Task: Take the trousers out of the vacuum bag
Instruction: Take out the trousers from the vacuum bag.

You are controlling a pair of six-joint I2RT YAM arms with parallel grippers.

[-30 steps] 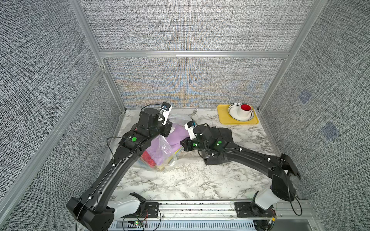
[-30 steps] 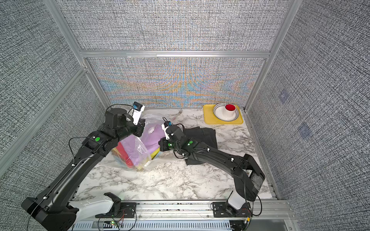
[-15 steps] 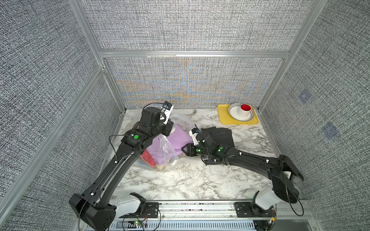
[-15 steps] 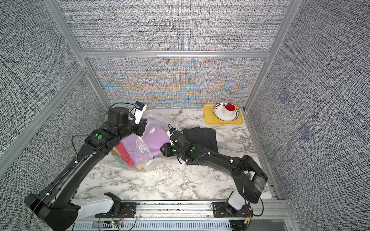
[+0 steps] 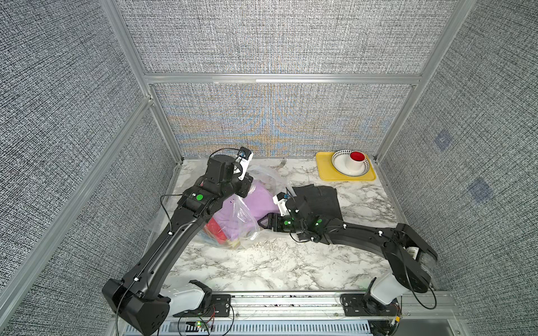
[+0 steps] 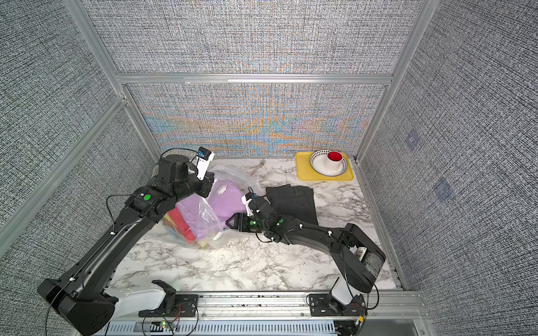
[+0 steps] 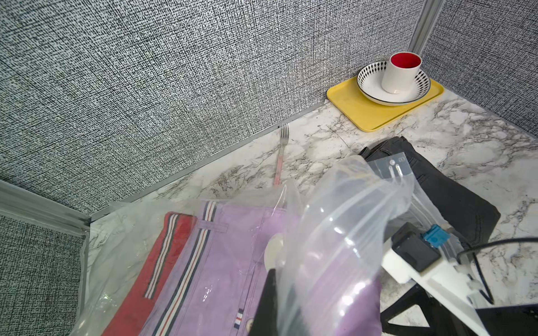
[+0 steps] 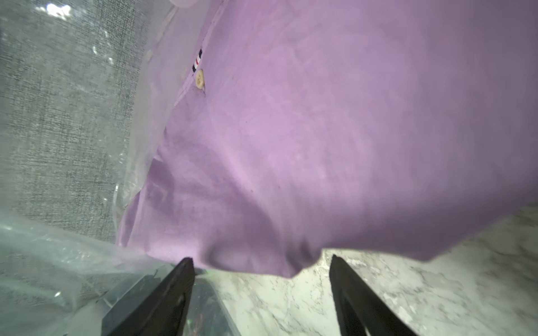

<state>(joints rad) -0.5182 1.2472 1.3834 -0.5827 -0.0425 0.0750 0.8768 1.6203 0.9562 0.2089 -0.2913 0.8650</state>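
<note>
Lilac cloth trousers (image 5: 263,200) partly out of see-through crinkly plastic vacuum bag (image 5: 243,222), left of centre; bare hem just ahead of right gripper (image 8: 260,257), fingers spread wide, gripping nothing. Left gripper (image 6: 208,189) clamped on bag film, far side.

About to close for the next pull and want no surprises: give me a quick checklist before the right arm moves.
1. Left end effector shut on the vacuum bag, mouth held up: ok.
2. Right end effector open: ok.
3. Lilac trousers edge between its fingertips: ok, only at the tips.
4. Bag film clear of those fingers: not ok, film lies by one.
5. Dark grey trousers out, on the table: ok.
6. Red trousers out: not ok, inside the bag.
</note>
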